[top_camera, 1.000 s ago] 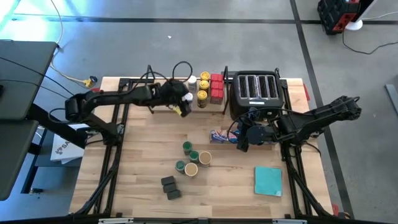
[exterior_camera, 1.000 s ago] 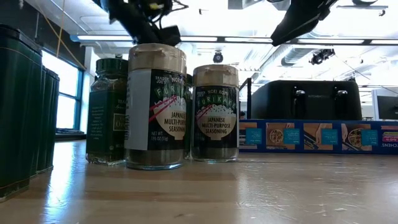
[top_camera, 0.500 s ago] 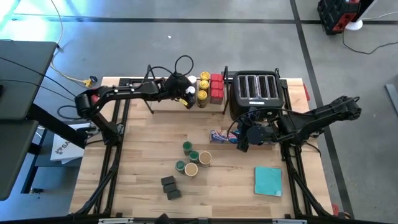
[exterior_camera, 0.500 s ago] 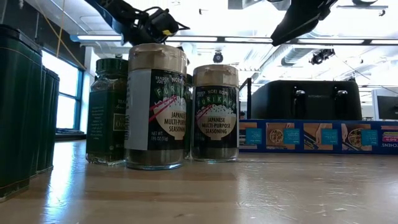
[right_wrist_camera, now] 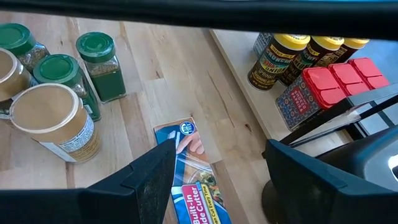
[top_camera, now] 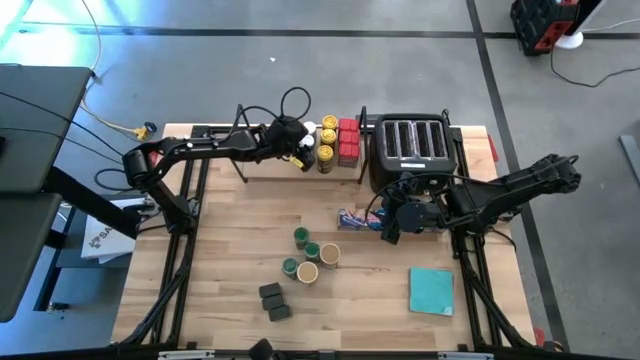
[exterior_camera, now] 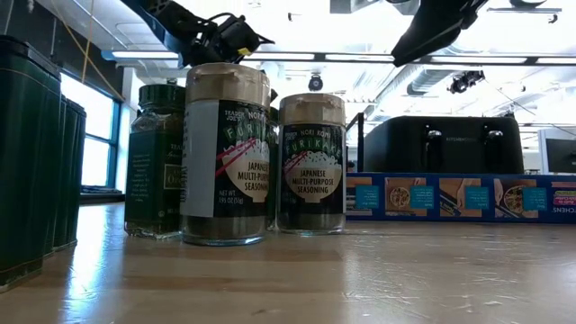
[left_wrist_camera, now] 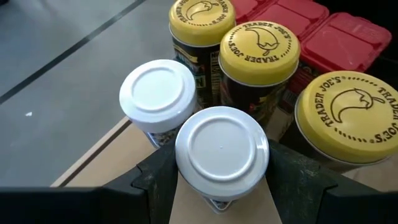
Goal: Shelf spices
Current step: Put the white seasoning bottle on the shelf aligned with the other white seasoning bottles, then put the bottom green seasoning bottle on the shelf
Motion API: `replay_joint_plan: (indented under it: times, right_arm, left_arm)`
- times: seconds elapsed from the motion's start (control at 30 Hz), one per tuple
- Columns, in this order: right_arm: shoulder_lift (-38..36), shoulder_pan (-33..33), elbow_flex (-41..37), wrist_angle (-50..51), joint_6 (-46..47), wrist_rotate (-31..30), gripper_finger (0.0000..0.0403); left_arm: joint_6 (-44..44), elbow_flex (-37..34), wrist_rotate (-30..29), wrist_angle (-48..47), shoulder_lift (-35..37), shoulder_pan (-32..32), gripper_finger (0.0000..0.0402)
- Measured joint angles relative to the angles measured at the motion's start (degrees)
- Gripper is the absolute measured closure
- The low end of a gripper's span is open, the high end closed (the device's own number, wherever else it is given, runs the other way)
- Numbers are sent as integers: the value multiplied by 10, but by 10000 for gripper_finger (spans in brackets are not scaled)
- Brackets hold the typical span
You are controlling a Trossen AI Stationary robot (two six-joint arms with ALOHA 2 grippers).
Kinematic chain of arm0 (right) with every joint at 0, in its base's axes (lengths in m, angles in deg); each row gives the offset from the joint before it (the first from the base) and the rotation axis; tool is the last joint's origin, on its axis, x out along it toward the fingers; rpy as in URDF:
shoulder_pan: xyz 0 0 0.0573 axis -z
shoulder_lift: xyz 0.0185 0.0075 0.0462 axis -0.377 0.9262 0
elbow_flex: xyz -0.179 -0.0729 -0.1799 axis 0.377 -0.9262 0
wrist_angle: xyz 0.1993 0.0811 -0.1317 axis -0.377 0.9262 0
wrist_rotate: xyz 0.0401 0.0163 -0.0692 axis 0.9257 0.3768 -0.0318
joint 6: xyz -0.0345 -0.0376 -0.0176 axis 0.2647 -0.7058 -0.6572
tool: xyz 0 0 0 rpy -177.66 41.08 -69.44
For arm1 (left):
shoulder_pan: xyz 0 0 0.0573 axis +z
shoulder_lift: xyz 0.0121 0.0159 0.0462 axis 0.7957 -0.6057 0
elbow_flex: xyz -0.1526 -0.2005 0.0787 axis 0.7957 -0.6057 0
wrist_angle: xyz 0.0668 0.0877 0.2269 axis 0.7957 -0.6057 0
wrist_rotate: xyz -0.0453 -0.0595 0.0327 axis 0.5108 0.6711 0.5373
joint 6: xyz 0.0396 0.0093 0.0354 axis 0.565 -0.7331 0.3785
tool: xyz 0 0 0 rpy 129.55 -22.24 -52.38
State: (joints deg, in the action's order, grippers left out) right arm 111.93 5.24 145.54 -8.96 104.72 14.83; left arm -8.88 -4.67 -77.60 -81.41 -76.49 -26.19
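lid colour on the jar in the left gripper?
White lid, plain, clearest in the left wrist view.

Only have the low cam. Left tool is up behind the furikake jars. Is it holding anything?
Observer: Yes. The left tool is clamped on a white-lidded jar, one finger on each side.
Operator: Where is that relative to the shelf?
Observer: At the shelf, next to a second white-lidded jar and the yellow-lidded jars. I cannot tell whether the held jar touches the board.
Operator: Right tool?
Observer: The right tool is open and empty, over the blue wrap box in front of the toaster.
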Motion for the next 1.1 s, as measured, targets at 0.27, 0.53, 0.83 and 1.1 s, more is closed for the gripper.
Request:
replay_joint_plan:
  times: [0.27, 0.53, 0.83, 1.1]
  right_arm:
    - [0, 0, 0, 0, 0, 0, 160]
    - [0, 0, 0, 0, 0, 0, 160]
    - [0, 0, 0, 0, 0, 0, 160]
    - [0, 0, 0, -1, 0, 0, 160]
  left_arm:
    - [-5, 0, 1, 3, 0, 13, 185]
    - [-5, 0, 26, 20, 0, 13, 157]
    - [-5, 0, 27, 36, 0, 13, 153]
    - [5, 0, 28, 11, 44, 12, 153]
